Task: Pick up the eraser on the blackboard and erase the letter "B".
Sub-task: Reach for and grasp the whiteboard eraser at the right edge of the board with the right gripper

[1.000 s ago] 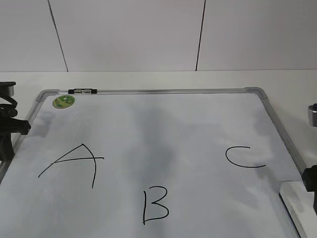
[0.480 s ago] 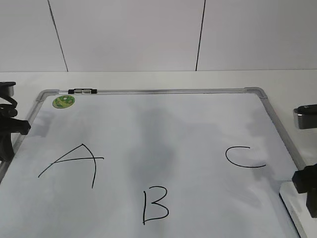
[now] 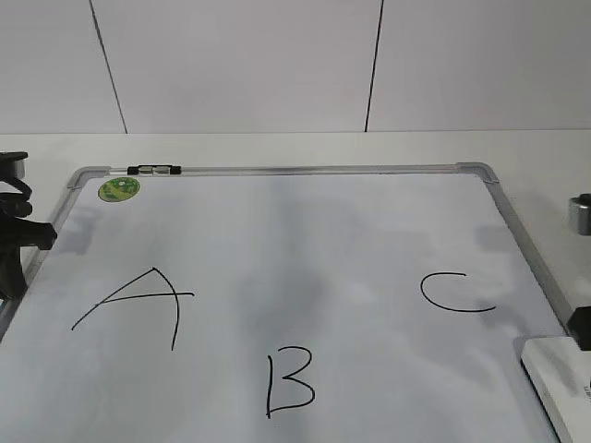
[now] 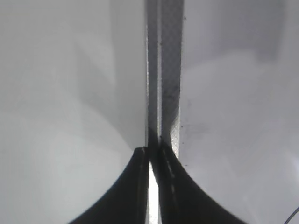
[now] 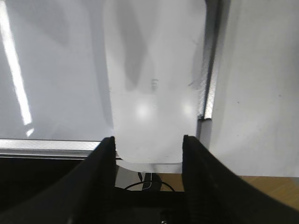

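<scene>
Smooth white rounded eraser [image 5: 152, 88] between the right end effector's [image 5: 148, 144] parted black fingers.

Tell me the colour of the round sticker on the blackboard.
Green, with a pale pattern; the sticker shows best in the exterior view, near the blackboard's far-left corner.

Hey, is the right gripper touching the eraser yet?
Cannot tell. In the right wrist view the right gripper has its fingers either side of the eraser, edges meeting it, but no view plainly shows contact or a gap.

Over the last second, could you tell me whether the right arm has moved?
Yes. The right arm shifted slightly, staying at the blackboard's right edge.
</scene>
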